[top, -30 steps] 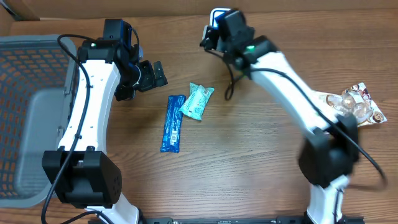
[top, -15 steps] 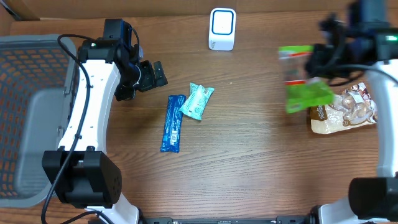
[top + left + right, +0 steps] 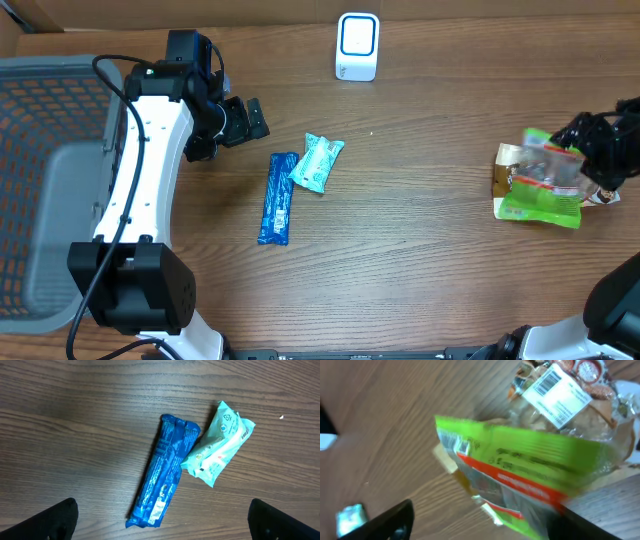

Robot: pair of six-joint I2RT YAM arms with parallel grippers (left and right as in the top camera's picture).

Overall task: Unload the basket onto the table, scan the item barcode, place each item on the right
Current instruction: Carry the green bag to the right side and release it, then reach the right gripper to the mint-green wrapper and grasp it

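A green packet (image 3: 540, 190) is falling from my right gripper at the right of the table, above a clear snack bag (image 3: 507, 162). My right gripper (image 3: 598, 148) hovers just beside it, jaws wide apart. In the right wrist view the green packet (image 3: 530, 470) is blurred, and its lower end reaches between the spread fingers of the gripper (image 3: 485, 525). The snack bag's barcode label (image 3: 557, 390) faces up. The white scanner (image 3: 357, 45) stands at the back centre. My left gripper (image 3: 240, 120) is open above a blue bar (image 3: 162, 470) and a teal packet (image 3: 218, 443).
A grey mesh basket (image 3: 40, 100) fills the left edge of the table. The blue bar (image 3: 277, 197) and the teal packet (image 3: 317, 162) touch each other at the centre left. Bare wood lies between them and the right-hand snack bag.
The right arm swung from the scanner to the far right carrying the green packet, then opened its jaws over the snack bag. The left arm has not moved.
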